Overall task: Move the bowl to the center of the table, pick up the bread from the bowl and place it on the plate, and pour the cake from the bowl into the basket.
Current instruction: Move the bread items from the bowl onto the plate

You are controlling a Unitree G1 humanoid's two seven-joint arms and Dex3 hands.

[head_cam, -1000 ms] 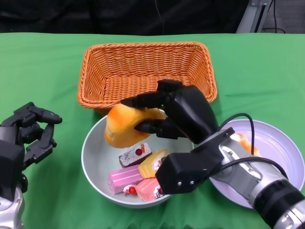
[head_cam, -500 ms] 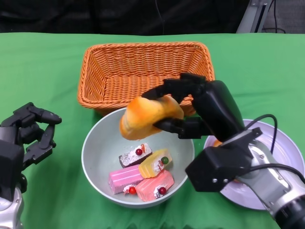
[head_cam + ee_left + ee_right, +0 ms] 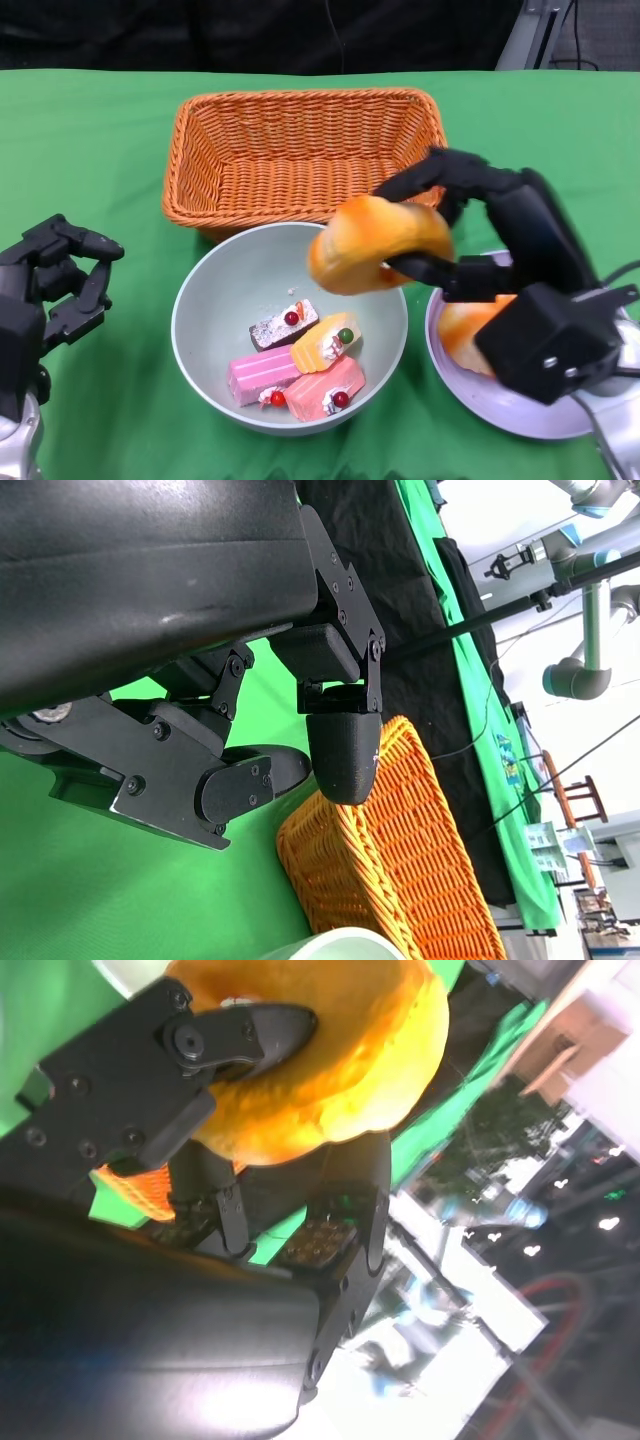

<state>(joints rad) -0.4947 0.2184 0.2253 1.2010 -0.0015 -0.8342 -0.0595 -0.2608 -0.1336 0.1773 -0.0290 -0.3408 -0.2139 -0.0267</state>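
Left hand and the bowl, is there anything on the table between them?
No. In the head view, only bare green tablecloth lies between the left hand and the bowl.

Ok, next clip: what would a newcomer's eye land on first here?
The golden-orange bread roll, held in the air by the black right hand between the pale green bowl and the white plate. Next, the bright cake slices in that bowl, just in front of the orange wicker basket. The black left hand hangs idle at the near left.
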